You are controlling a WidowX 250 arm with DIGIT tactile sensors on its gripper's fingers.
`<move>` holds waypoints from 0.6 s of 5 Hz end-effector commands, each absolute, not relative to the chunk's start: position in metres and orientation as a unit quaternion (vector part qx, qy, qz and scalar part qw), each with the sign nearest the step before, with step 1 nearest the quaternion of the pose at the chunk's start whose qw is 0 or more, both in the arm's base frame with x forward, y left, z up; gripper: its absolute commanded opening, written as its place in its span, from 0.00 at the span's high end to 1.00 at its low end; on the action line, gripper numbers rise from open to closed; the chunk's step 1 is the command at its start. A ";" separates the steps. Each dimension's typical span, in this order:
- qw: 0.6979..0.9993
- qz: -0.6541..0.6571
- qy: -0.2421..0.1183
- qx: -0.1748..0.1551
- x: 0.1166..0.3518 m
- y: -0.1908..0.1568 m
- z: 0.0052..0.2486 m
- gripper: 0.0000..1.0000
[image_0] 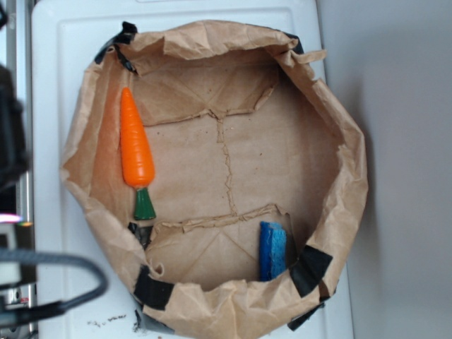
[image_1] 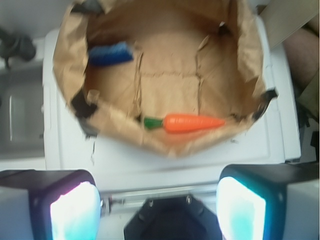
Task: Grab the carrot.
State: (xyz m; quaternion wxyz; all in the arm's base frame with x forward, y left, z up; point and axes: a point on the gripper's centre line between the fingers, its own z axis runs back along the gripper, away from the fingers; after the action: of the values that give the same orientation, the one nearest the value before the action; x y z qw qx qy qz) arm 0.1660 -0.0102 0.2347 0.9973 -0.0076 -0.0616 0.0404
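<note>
The orange carrot (image_0: 136, 152) with a dark green stem lies inside a shallow brown paper bag (image_0: 346, 176), along its left wall. In the wrist view the carrot (image_1: 192, 122) lies crosswise by the bag's (image_1: 70, 55) near rim, stem pointing left. My gripper (image_1: 159, 197) is open and empty, its two fingers wide apart at the bottom of the wrist view. It is high above and short of the bag's near rim, well apart from the carrot. In the exterior view only a dark blurred part of my arm (image_0: 10, 134) shows at the left edge.
A blue sponge-like block (image_0: 272, 251) leans against the bag's inner wall, seen at the far left in the wrist view (image_1: 110, 54). The bag stands on a white surface (image_0: 63, 42). Its crumpled walls rise around the floor. A dark cable (image_0: 78, 296) runs at the lower left.
</note>
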 end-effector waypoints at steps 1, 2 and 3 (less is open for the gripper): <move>0.975 0.197 -0.097 -0.030 0.208 0.007 0.234 0.00; 0.944 0.318 -0.084 -0.031 0.224 0.004 0.215 0.00; 0.915 0.401 -0.032 -0.027 0.237 0.000 0.195 0.00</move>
State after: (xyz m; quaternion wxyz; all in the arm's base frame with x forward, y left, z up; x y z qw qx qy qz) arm 0.2342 -0.0018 0.1815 0.9150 -0.0177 -0.0066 0.4031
